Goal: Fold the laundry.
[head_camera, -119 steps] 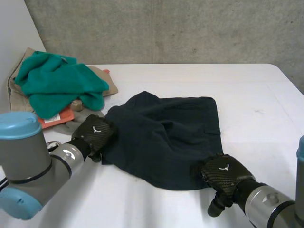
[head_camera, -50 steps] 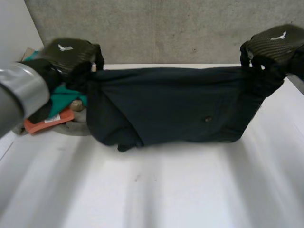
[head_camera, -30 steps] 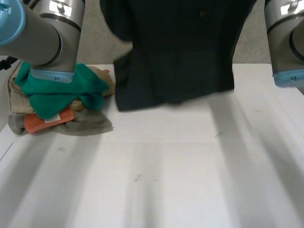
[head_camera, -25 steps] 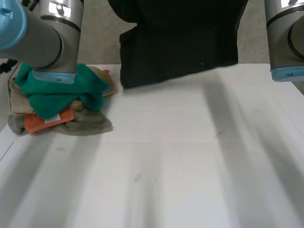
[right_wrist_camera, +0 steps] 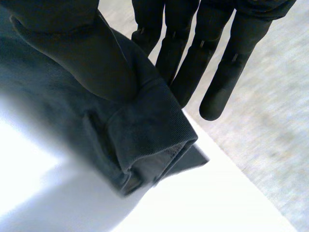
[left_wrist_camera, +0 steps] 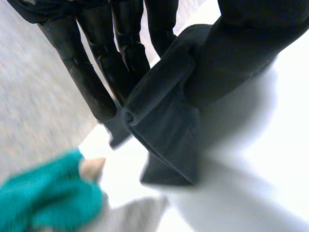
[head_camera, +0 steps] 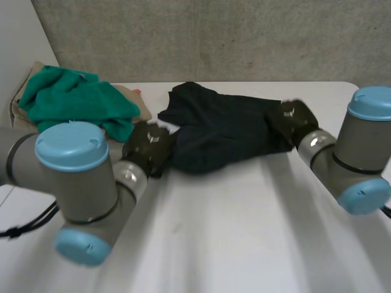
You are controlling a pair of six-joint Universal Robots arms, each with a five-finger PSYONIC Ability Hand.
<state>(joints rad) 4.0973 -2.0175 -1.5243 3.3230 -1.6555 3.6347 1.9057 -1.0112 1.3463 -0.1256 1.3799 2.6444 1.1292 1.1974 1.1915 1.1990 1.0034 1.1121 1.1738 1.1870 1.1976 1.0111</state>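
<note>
between left hand and right hand (both tight on it), one dark garment

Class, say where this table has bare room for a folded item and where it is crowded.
The widest bare stretch of table lies on the near side of the dark garment, between left arm and right arm. A narrow strip runs behind it along the far edge. Crowded: far left corner, a pile topped by green cloth.

Nothing you can actually read here, no words or numbers, just a little white emblem on the back of the left hand and another on the right hand.
</note>
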